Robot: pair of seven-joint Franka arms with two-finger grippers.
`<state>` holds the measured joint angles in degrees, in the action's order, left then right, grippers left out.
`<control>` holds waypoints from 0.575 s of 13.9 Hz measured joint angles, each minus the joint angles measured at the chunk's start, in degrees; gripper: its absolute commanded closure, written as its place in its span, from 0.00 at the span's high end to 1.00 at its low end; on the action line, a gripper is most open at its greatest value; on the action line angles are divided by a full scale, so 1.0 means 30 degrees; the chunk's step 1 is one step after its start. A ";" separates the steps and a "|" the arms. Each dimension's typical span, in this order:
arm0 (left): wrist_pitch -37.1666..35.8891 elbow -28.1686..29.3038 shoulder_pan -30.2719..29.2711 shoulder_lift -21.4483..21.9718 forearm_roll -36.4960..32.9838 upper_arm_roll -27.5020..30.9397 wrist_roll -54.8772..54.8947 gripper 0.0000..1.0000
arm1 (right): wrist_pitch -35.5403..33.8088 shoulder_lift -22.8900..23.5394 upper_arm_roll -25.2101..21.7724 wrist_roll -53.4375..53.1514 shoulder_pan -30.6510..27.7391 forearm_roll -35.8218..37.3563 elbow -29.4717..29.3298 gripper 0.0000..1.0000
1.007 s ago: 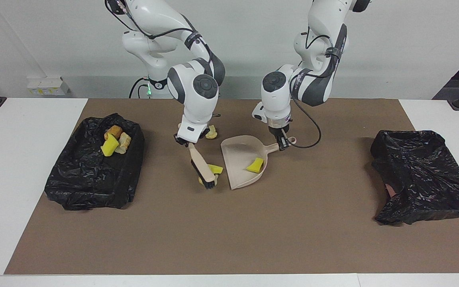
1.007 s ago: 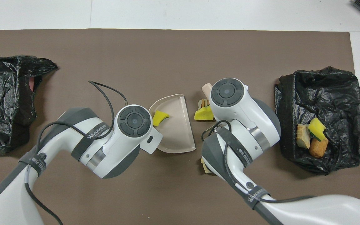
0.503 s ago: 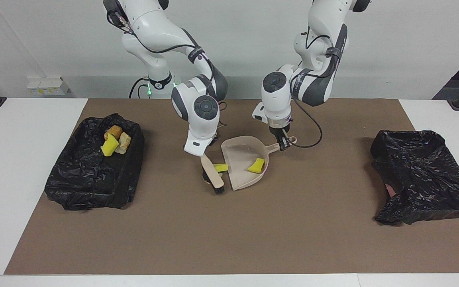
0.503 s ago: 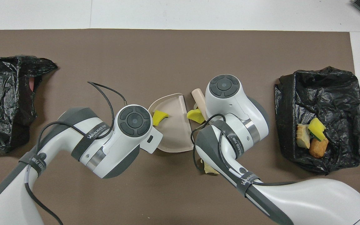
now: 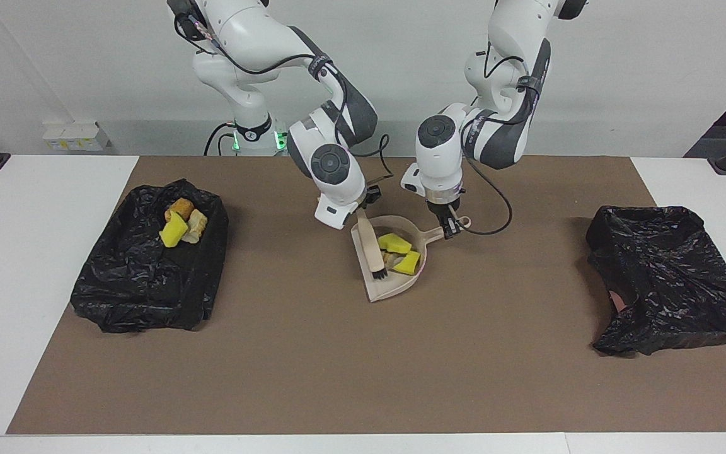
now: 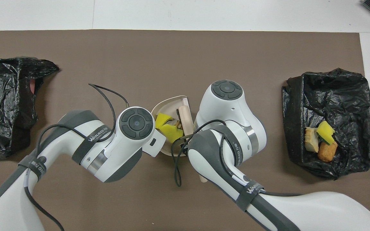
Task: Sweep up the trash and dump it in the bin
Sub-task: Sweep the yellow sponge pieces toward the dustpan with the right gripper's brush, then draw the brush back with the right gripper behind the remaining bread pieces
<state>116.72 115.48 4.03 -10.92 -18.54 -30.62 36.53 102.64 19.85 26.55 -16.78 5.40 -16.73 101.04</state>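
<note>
Sweep step in hand: right gripper (image 5: 361, 213) has its jaws clenched on the beige-handled, black-bristled brush (image 5: 372, 248), bristle end inside the beige plastic dustpan (image 5: 383, 287); left gripper (image 5: 450, 228) has its jaws clenched on the dustpan's handle, pan flat on the worktop; the trash in the pan: two yellow sponge chunks (image 5: 394, 243) plus a tan bread-like lump between them; one more tan piece seems to lie on the mat nearer the robots, mostly hidden under the right arm; three pieces already in the black-bag-lined bin (image 5: 149, 296) at the right arm's end; second black-bag-lined bin (image 5: 672, 284) at the left arm's end, contents not visible; next, I'd judge: lift brush clear, keep pan level, carry to a bin, tip; surface: brown mat (image 5: 363, 378) over white worktop (image 5: 23, 265); plain white wall.
</note>
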 measured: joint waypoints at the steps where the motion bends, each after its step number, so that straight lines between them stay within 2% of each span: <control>1: 0.0229 0.0007 -0.0021 -0.0036 -0.0045 0.0017 0.0425 0.00 | -0.0449 -0.0400 -0.0122 -0.0509 -0.0143 -0.0624 -0.0081 0.00; 5: 0.0800 0.0005 -0.0367 -0.0097 -0.0098 0.0056 0.3575 0.00 | -0.3990 -0.2943 -0.0711 -0.1009 -0.0391 0.0233 -0.0250 0.00; 8: 0.0834 0.0006 -0.0499 -0.0096 -0.0102 0.0054 0.4133 0.00 | -0.6250 -0.4867 -0.0811 -0.1024 -0.0361 0.1757 0.0440 0.00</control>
<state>119.22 115.50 2.53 -11.21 -18.85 -30.46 48.93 83.89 5.24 24.12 -19.85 4.32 -11.46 102.36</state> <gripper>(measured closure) 0.687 0.740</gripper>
